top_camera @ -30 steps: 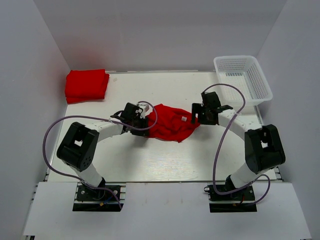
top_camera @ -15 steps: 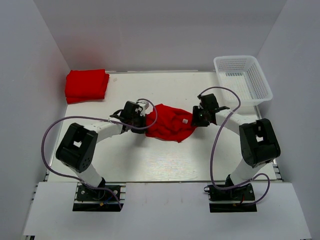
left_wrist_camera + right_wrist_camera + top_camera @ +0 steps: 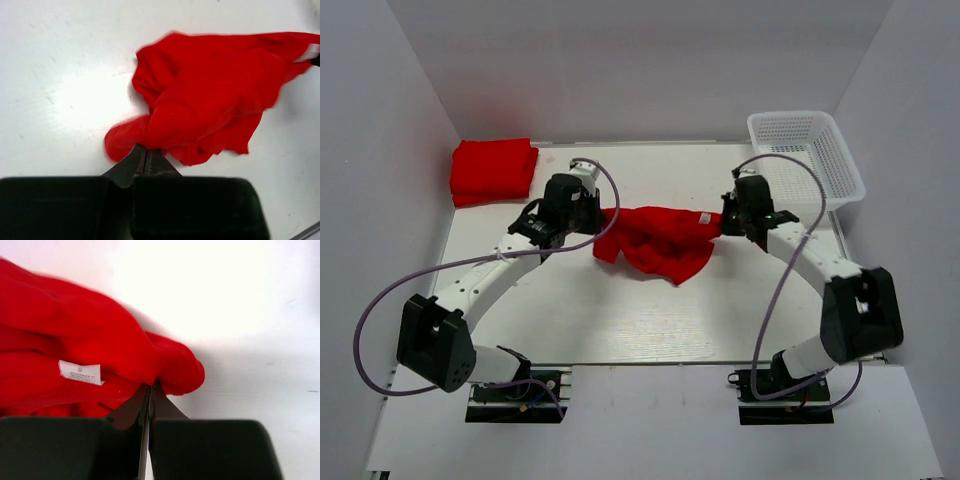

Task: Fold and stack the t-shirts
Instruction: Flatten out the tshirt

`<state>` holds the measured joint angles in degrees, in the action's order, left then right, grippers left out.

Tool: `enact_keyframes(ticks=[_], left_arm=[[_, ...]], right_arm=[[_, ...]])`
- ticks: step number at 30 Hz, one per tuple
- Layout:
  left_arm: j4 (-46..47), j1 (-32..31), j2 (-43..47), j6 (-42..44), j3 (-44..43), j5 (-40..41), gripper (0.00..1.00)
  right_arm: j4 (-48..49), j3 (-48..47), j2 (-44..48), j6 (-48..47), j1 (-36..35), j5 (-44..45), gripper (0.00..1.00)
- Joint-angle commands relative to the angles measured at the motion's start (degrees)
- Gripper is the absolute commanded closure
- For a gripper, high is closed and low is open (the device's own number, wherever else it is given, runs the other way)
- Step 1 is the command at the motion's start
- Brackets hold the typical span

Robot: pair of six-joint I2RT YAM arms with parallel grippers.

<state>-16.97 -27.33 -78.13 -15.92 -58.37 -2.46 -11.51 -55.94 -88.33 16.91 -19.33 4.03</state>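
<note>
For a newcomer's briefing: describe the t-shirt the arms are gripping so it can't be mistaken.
On the white table, look near the middle. A crumpled red t-shirt stretches between the left gripper and the right gripper, each shut on an end. Unlike the folded red stack at the far-left corner, it is unfolded.

You're in a robotics lab test cell, not a home or shop. What shows it: plain white walls [image 3: 640, 70] box in a white worktop [image 3: 650, 320] on 3 sides. A left arm [image 3: 480, 280] and a right arm [image 3: 810, 258], both white and black, sit bolted on base plates [image 3: 515, 395] at the near edge, w/ purple cables [image 3: 767, 320] looping loose along them. Props are staged: a loose red t-shirt [image 3: 655, 240], a folded red stack [image 3: 493, 168] and a white mesh basket [image 3: 840, 165].
</note>
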Motion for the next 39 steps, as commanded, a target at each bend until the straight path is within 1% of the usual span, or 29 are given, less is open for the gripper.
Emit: enact_keyframes(ticks=[1, 2, 3, 7, 8, 10, 11, 12, 14, 16, 17, 18, 19, 20, 21, 24, 25, 29, 30, 31, 33, 35, 37, 39], left_arm=[[-4.81, -0.18, 4.21, 1.68, -5.78, 6.67, 1.0], [-5.52, -0.18, 4.91, 1.68, -8.23, 7.46, 1.0], [-6.22, 0.34, 5.44, 3.08, -9.56, 8.95, 1.0], [-8.25, 0.35, 6.06, 7.12, -17.03, 12.47, 1.0], [-9.04, 0.35, 6.06, 8.09, -20.61, 13.44, 1.0], [-9.91, 0.35, 6.06, 10.89, -24.75, 15.98, 1.0], [-10.62, 0.35, 6.06, 11.78, -29.3, 16.86, 1.0], [-11.76, 0.35, 6.06, 12.66, -31.52, 17.48, 1.0], [-11.77, 0.35, 6.67, 15.12, -36.43, 17.49, 1.0], [-10.89, 0.35, 7.46, 16.88, -39.09, 15.3, 1.0], [-10.28, 0.35, 7.46, 18.28, -41.89, 13.81, 1.0], [-10.27, -0.17, 8.16, 19.17, -43.39, 12.84, 1.0], [-10.27, -0.18, 8.86, 20.65, -46.37, 10.13, 1.0], [-10.27, -0.18, 8.87, 21.63, -47.88, 8.45, 1.0], [-10.27, -0.18, 9.57, 22.51, -49.28, 7.22, 1.0], [-11.5, -0.18, 10.97, 24.27, -55.17, 3.08, 1.0], [-11.5, -0.18, 11.68, 24.97, -57.88, 2.38, 1.0], [-12.21, 0.61, 13.18, 26.29, -64.74, -1.57, 1.0], [-12.21, 0.61, 14.05, 26.29, -65.55, -1.58, 1.0], [-12.21, 0.61, 14.58, 26.29, -66.25, -1.58, 1.0], [-11.68, 0.61, 16.25, 26.29, -68.18, -4.91, 1.0], [-11.68, 0.61, 16.25, 26.29, -69.33, -5.79, 1.0], [-11.68, 0.61, 16.25, 26.29, -69.86, -5.8, 1.0], [-11.68, 0.61, 16.78, 25.68, -69.25, -3.44, 1.0]], right_arm=[[1.75, -3.9, 9.75, -1.79, 0.52, 7.56, 1.0], [1.58, -4.08, 10.8, -2.75, 0.52, 8.18, 1.0], [1.49, -5.04, 13.43, -3.1, 0.44, 8.18, 1.0], [0.96, -8.56, 18.19, -6.62, 0.52, 9.32, 1.0], [0.87, -11.18, 18.81, -7.41, 0.52, 10.54, 1.0], [0.87, -13.22, 20.83, -9.6, 0.35, 12.31, 1.0], [0.61, -16.88, 21.27, -10.05, 0.44, 12.92, 1.0], [0.7, -18.05, 23.1, -10.49, 0.35, 13.02, 1.0], [0.61, -22.78, 23.91, -13.21, 0.35, 13.11, 1.0], [0.0, -27.18, 25.67, -15.57, 0.26, 11.53, 1.0], [-0.96, -28.68, 25.93, -16.28, 0.26, 11.09, 1.0], [-2.54, -34.0, 26.28, -16.55, 0.26, 9.95, 1.0], [-2.9, -37.28, 26.55, -18.29, 0.26, 9.16, 1.0], [-4.39, -37.31, 26.55, -19.36, 0.26, 8.37, 1.0], [-4.66, -41.83, 27.07, -19.8, 0.17, 6.71, 1.0], [-6.86, -47.23, 28.38, -21.21, 0.17, 2.67, 1.0], [-7.73, -51.16, 28.92, -21.65, 0.26, 0.21, 1.0], [-7.83, -56.02, 31.99, -22.53, 0.26, -3.5, 1.0], [-7.83, -57.51, 32.26, -22.71, 0.43, -3.42, 1.0], [-7.74, -58.05, 32.52, -22.97, 0.26, -5.68, 1.0], [-6.34, -59.71, 33.93, -23.15, 0.44, -6.58, 1.0], [-5.29, -59.9, 34.71, -23.15, 0.44, -7.11, 1.0], [-4.06, -59.46, 35.07, -22.62, 0.35, -6.67, 1.0], [-3.18, -58.49, 35.34, -22.18, 0.35, -5.45, 1.0]])
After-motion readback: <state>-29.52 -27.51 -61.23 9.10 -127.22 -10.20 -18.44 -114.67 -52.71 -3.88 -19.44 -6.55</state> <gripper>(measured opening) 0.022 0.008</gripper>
